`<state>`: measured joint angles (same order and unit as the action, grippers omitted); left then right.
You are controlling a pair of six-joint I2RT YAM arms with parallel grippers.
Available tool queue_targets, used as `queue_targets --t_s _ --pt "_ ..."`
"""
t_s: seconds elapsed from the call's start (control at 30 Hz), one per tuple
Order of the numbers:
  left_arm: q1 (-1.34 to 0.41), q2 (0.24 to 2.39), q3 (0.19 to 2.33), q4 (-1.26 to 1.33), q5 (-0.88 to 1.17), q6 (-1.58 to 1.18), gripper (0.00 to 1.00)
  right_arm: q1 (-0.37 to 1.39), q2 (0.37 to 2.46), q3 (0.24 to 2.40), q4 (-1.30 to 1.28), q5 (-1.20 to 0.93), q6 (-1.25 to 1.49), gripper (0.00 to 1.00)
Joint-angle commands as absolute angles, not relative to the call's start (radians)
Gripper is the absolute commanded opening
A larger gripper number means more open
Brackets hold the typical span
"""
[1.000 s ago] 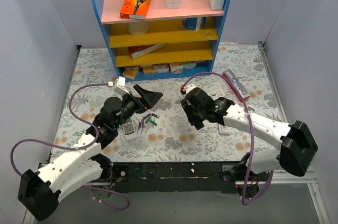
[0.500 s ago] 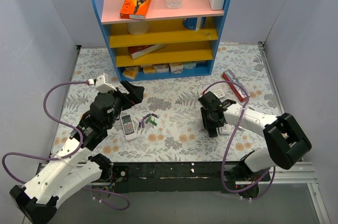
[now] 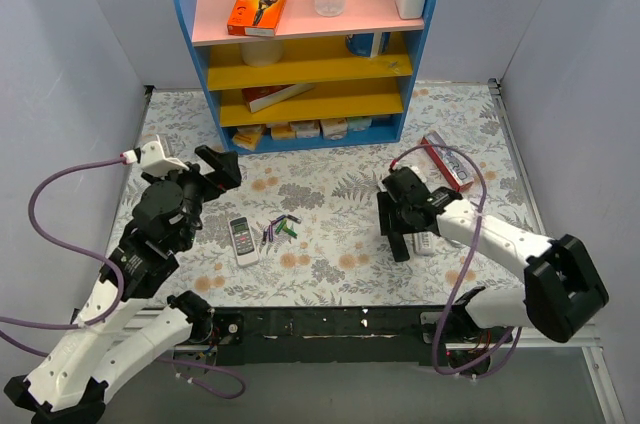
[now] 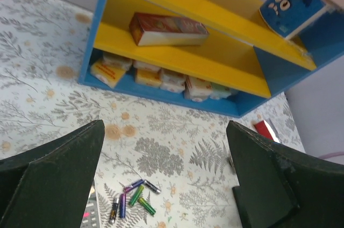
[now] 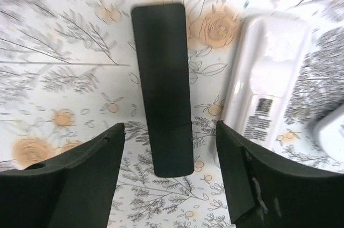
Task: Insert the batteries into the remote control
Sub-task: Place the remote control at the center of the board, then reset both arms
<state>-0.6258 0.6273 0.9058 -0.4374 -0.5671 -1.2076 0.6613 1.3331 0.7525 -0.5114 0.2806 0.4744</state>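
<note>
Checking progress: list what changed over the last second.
The left hand withdrew leftward, away from the small coloured cylindrical batteries. The right hand swung right and settled open over the slim black bar-shaped remote control. Neither took hold of anything. Batteries and the short grey-white buttoned remote stayed put.

The batteries (image 3: pixel 280 229) lie in a loose cluster, the slim black remote control (image 5: pixel 162 88) flat, well apart.

Shelf unit (image 3: pixel 310 62) was set at the back of the counter (image 3: pixel 340 194). Batteries (image 3: pixel 281 229) were clustered left of centre, with a small remote (image 3: pixel 243 241) just beside them on the left. Remote control (image 5: pixel 163 85) was laid further right, a second remote (image 5: pixel 266 85) just beside it on its right.
</note>
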Motion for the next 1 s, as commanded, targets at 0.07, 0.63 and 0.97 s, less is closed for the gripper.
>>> queue_targets --t_s 0.07,0.63,0.97 --pt "-0.627 0.595 1.021 -0.448 -0.748 -1.051 0.98 0.652 1.097 0.955 -0.538 0.472 0.405 0.79" --pt "-0.626 0.499 1.078 -0.232 -0.865 -0.805 0.98 0.65 0.49 0.996 -0.279 0.787 0.097 0.91" --pt "-0.626 0.506 1.009 -0.15 -0.865 -0.867 0.98 0.65 0.353 0.942 -0.279 0.787 0.058 0.92"
